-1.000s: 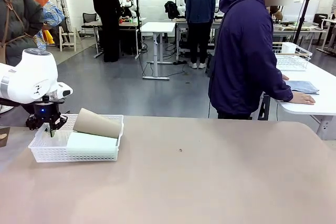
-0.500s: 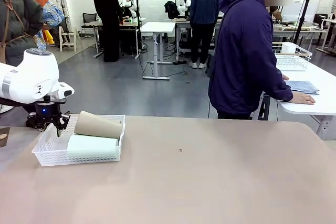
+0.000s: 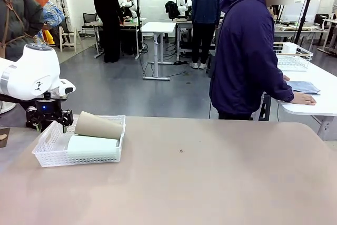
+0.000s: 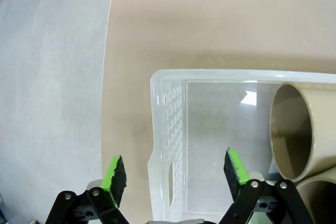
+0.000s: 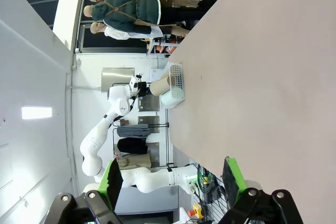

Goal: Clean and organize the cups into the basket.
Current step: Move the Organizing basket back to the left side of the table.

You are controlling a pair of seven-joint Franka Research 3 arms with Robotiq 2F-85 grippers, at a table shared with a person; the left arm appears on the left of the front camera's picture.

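Two cups on show: a tan-brown cup (image 3: 99,125) lies on its side atop a mint-green cup (image 3: 92,144), both inside the white lattice basket (image 3: 50,154) at our left end of the table (image 3: 210,172).
Left gripper (image 4: 174,169): jaws spread wide, holding nothing, straddling the basket's end wall by the handle slot.
Right gripper (image 5: 174,174): wide open too, empty, well apart from the basket.
Handling: we judge these tumblers light, rigid and smooth, so they could roll or slip; the tan one rests loosely and looks easy to nudge.
Where to grip: we'd pinch across a cup's rim wall, or take the basket by its stiff rim beside the slot.
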